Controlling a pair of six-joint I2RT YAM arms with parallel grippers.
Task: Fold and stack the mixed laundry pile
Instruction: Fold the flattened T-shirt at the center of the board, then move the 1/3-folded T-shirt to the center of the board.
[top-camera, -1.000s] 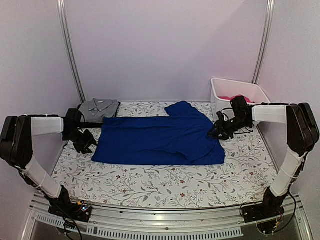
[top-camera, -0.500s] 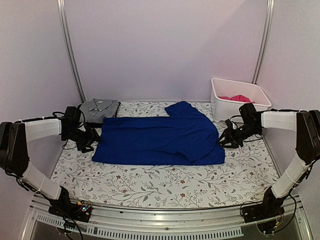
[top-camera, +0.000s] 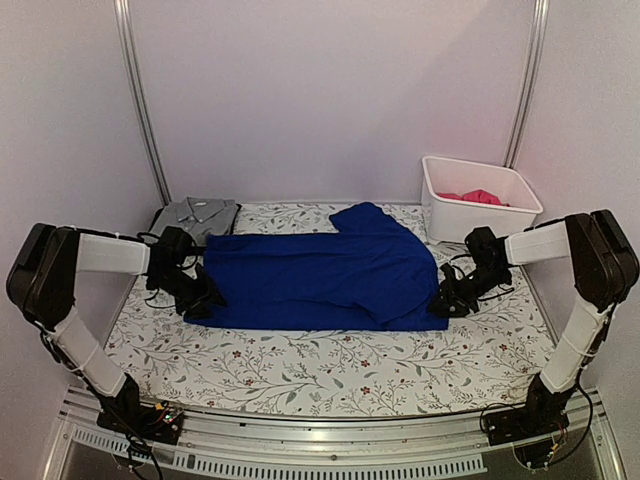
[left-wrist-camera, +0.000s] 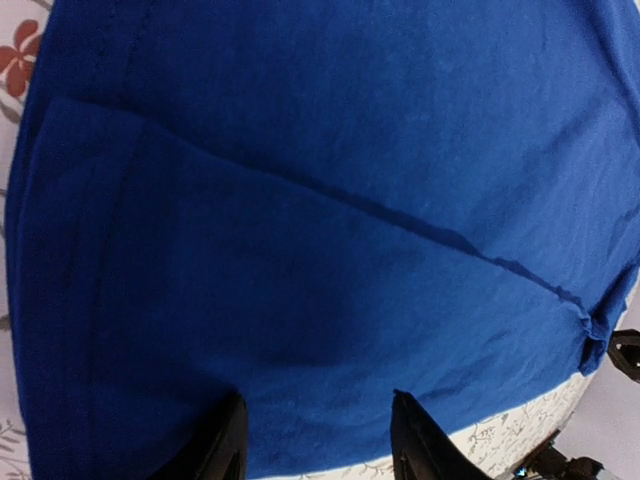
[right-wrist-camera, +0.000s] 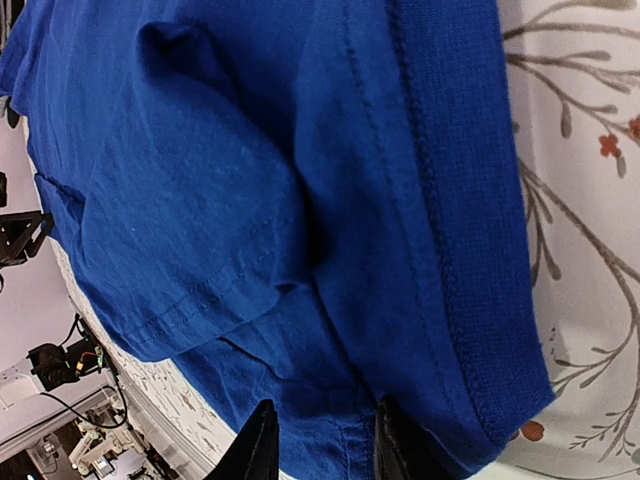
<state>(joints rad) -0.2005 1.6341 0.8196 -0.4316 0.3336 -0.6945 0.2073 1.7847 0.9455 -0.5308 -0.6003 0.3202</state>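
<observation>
1. Worktop (top-camera: 330, 370): floral cover. It carries two garments and the bin.
2. Blue garment (top-camera: 320, 275): lies flat across the middle, long side running left to right, with one flap sticking out at the far edge. The wrist views show doubled layers and a crease, so I judge it part-folded, not finished.
3. Bin (top-camera: 470, 215): far right corner, just beside the blue garment's right end.
4. Grey shirt (top-camera: 198, 213): far left corner, collar up and compact. It looks folded and could start the stack.
5. Pink garment (top-camera: 478, 197): bunched inside the bin, not yet folded.
6. Left hand (top-camera: 205, 298): low at the near-left corner of the blue garment. Fingers are apart with the hem running between them; released, nothing clamped.
7. Right hand (top-camera: 445, 303): low at the near-right corner. Fingers are narrowly apart over layered cloth; I cannot tell whether it pinches.
8. Progress, as judged: one item done, one mid-fold, one untouched. Stacking is not yet begun.
</observation>
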